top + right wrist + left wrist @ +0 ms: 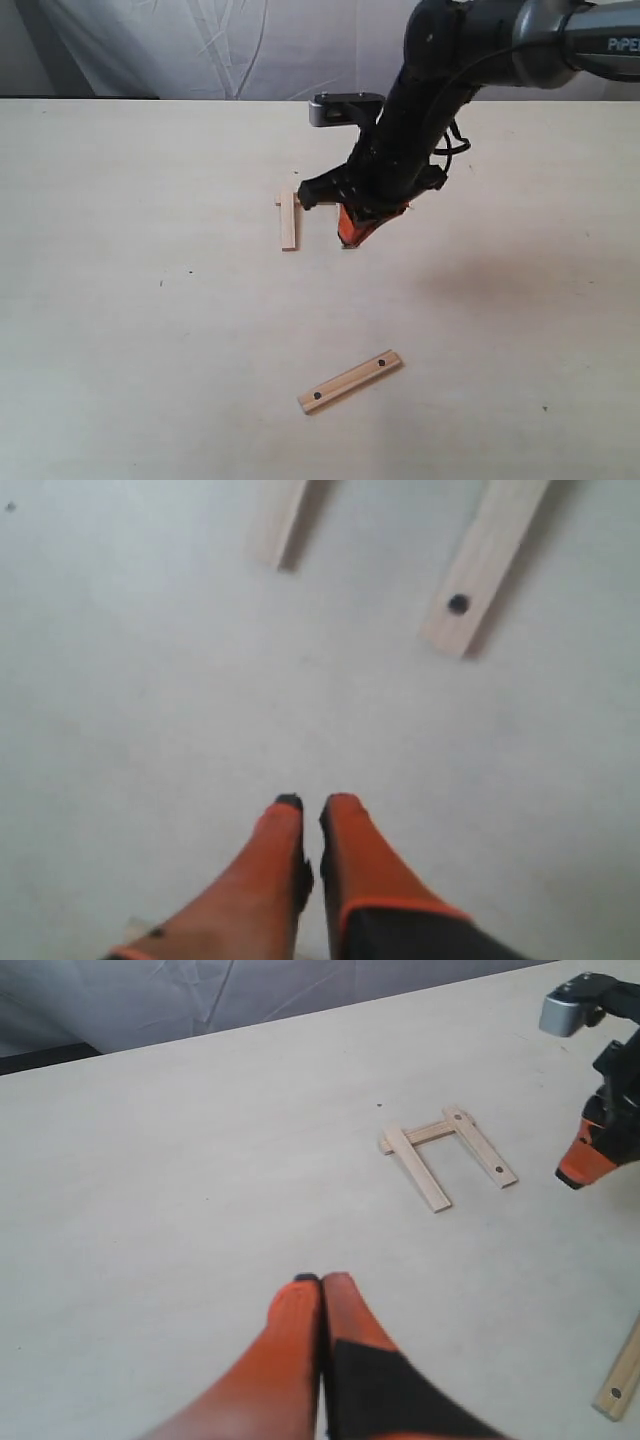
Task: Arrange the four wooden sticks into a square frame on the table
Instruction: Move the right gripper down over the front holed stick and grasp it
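Now, three wooden sticks (418,1170) lie on the pale table (150,320), forming three sides of a square. The fourth stick (350,381) lies well apart from them, slanted. The right gripper (352,238) hangs near their free ends, jaws almost together and empty. The left gripper (322,1280) has its jaws pressed together, holding nothing.

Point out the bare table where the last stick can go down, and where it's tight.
Free: the pale cream tabletop on the exterior view's left, and the strip between the three-sided frame of flat tan wooden slats and the loose dotted tan slat. Crowded: the frame's open side, where the right orange-fingered gripper hangs.
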